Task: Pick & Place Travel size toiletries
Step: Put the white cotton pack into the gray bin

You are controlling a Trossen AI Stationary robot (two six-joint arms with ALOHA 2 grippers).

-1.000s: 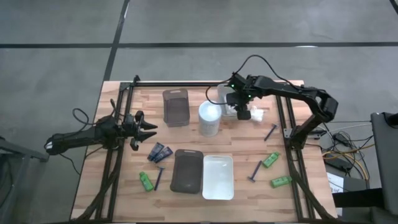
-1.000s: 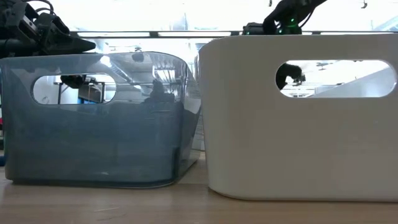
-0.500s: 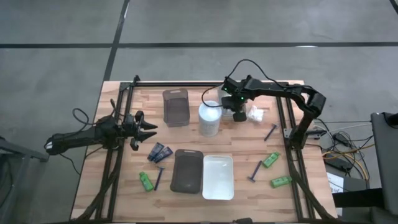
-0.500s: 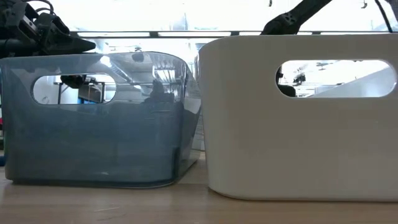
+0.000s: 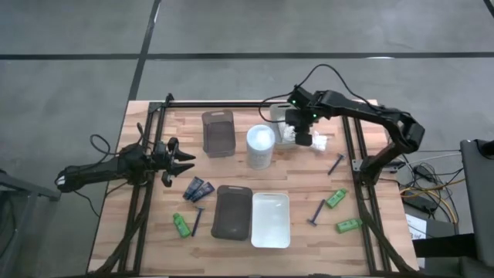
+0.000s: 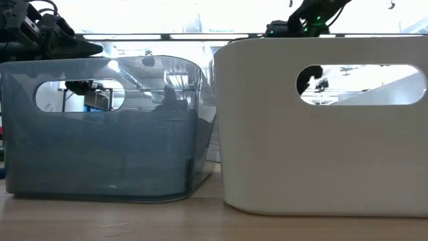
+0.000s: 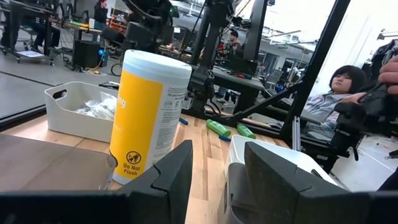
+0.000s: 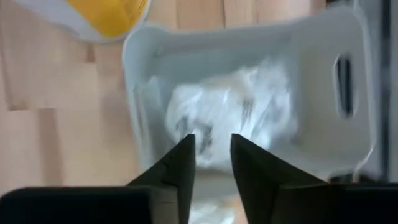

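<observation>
The right gripper [image 5: 302, 140] hangs over a small white tray [image 8: 348, 43] at the far side of the table. In the right wrist view its two dark fingers [image 8: 180, 165] stand a narrow gap apart with nothing between them. Directly beyond the fingertips, inside that tray, lies a heap of white clear-wrapped packets [image 8: 236, 118]. A few more white packets [image 5: 318, 143] lie on the wood just beside the gripper, on its outer side. Just past the tray stands a tall white cylinder with a yellow label [image 5: 261, 147].

The left gripper [image 5: 185, 160] waits raised at the left edge of the table, jaws spread and empty. Ahead of its fingers [image 7: 177, 177], in the left wrist view, the yellow-labelled cylinder stands nearest, then the white tray of packets behind it, then two bright green bottles [image 7: 227, 129] lying on the wood farther off. A person sits in the room beyond the table.

From above, two dark navy tubes [image 5: 198, 189] lie just in front of the left gripper, with a third green bottle [image 5: 181, 225] and a slim dark razor [image 5: 197, 219] farther toward the near edge. A dark grey tray [image 5: 231, 211] and a white tray [image 5: 270, 220] sit side by side at the near middle; a clear grey tray [image 5: 218, 133] sits at the far side. On the right, two razors [image 5: 318, 211] and the two green bottles lie well away from the right gripper.
</observation>
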